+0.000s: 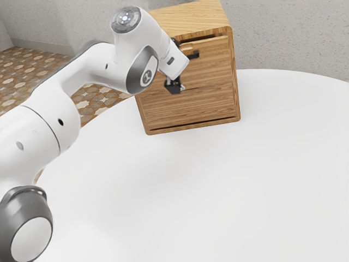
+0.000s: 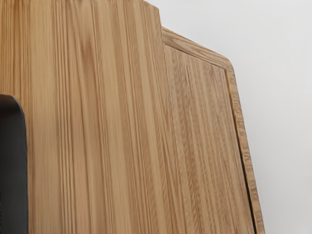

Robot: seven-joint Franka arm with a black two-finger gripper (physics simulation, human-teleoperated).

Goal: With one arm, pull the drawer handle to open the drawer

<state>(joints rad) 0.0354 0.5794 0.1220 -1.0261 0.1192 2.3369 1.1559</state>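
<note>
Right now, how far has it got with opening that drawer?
Done: the reach. The hand is at the front of the wooden cabinet, at the dark handle. In hand: the pull. In the wrist view a drawer front stands a step proud of the panel beside it, so it seems slightly out. Left: most of the pull, since no deep opening shows yet.

The big white arm point(image 1: 60, 125) comes in from the exterior view's left and reaches up toward that view's right. It bends at a grey joint point(image 1: 143, 73). The white wrist point(image 1: 172, 54) tips down, and the black gripper point(image 1: 174, 87) hangs just under it
</note>
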